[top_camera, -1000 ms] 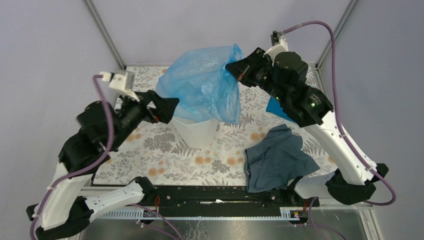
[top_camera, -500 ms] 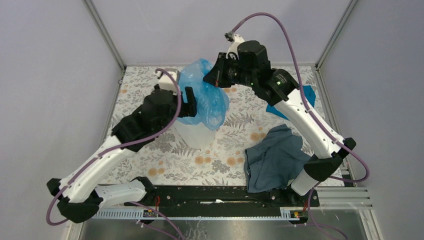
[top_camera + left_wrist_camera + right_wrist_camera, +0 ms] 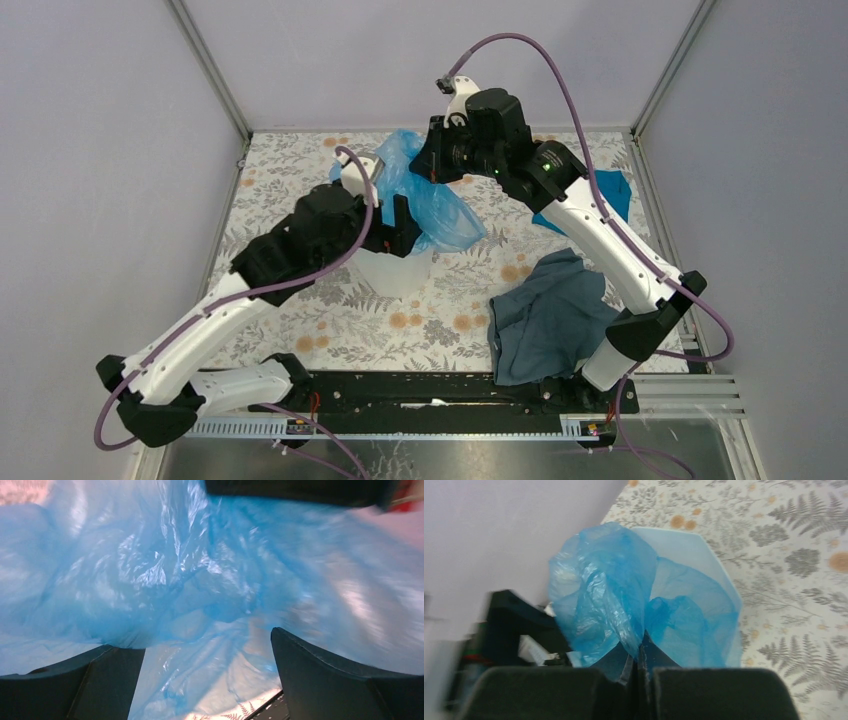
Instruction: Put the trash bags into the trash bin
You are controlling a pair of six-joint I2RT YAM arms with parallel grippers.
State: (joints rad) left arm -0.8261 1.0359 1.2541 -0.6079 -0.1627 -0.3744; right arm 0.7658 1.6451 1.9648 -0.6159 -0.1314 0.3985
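Note:
The light-blue trash bag point(image 3: 432, 205) is bunched over the mouth of the white trash bin point(image 3: 398, 272) and spills over its right rim. My right gripper point(image 3: 432, 168) is shut on a fold of the bag point(image 3: 614, 595) just behind the bin, whose rim point(image 3: 719, 565) shows in the right wrist view. My left gripper point(image 3: 400, 228) is over the bin's mouth, its fingers point(image 3: 330, 675) wide apart, with the bag's film point(image 3: 200, 580) lying between and ahead of them. The inside of the bin is partly hidden by the bag.
A dark grey-blue cloth point(image 3: 550, 315) lies at the front right of the floral table cover point(image 3: 300, 290). A teal-blue cloth point(image 3: 605, 192) lies at the back right, partly under the right arm. Grey walls and metal posts close in the table.
Both grippers have moved inward to the bin. The bag, spread wide a second ago, is now bunched over the bin's mouth. The left arm has reached over the bin.

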